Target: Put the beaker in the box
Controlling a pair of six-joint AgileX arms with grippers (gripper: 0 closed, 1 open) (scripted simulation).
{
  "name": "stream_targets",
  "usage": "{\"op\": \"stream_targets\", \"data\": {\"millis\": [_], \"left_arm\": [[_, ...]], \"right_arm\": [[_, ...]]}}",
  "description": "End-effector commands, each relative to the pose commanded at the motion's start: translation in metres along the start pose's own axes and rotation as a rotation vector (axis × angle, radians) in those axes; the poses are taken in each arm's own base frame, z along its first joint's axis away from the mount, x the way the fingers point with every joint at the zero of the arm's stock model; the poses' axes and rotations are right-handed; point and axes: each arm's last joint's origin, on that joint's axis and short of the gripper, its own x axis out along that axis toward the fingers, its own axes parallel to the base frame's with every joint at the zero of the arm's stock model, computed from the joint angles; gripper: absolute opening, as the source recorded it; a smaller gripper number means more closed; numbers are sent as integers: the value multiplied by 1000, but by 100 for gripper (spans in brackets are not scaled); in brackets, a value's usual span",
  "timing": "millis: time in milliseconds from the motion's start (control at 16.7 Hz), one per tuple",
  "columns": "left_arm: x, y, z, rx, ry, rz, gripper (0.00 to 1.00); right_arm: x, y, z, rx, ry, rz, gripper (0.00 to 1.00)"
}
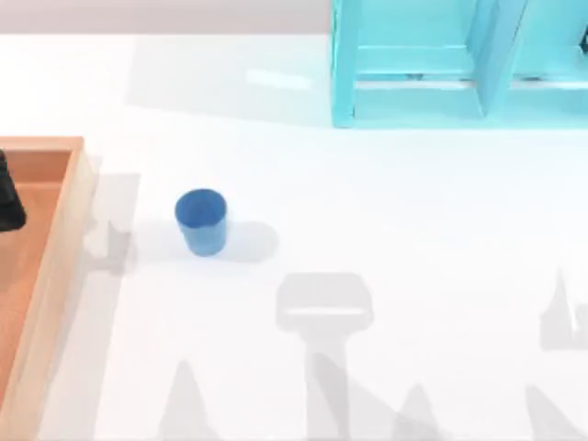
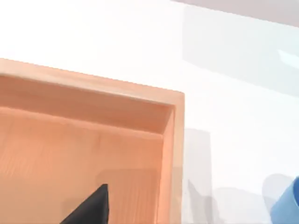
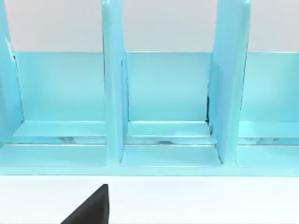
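The beaker [image 1: 200, 220] stands upright on the white bench [image 1: 386, 239], left of centre in the top view, just right of the box [image 1: 57, 241] and apart from it. The left end effector [image 1: 9, 195] hangs over the box's interior at the left edge. A turquoise shelf unit [image 1: 441, 64] fills the upper right.

I am seeing a plain blue beaker [image 1: 200, 220] sitting on a white table [image 1: 386, 230]. At nine o'clock the box [image 1: 64, 216] is showing a light tan rim and an orange-brown inside with faint wood lines. At one o'clock a shelf unit [image 1: 418, 87] is looking turquoise all over. My left gripper [image 1: 9, 197] is looking black.
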Motion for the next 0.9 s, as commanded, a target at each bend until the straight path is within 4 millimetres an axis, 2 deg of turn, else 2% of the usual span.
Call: {"op": "stream_targets", "data": {"millis": [180,300,420,540,720,900], "left_arm": [[27,-20,43,-26,211,24,100],[56,-38,66,-25,359,41,100],[90,-59,79,-10,508,58,100],[126,-83,83,17,650,76,100],[175,-122,76,69,831,96,100],[210,-158,61,120,958,108,100]], "right_arm": [[0,0,0,0,0,0,100],[0,0,0,0,0,0,100],[0,0,0,0,0,0,100],[0,0,0,0,0,0,100],[0,0,0,0,0,0,100],[0,0,0,0,0,0,100]]}}
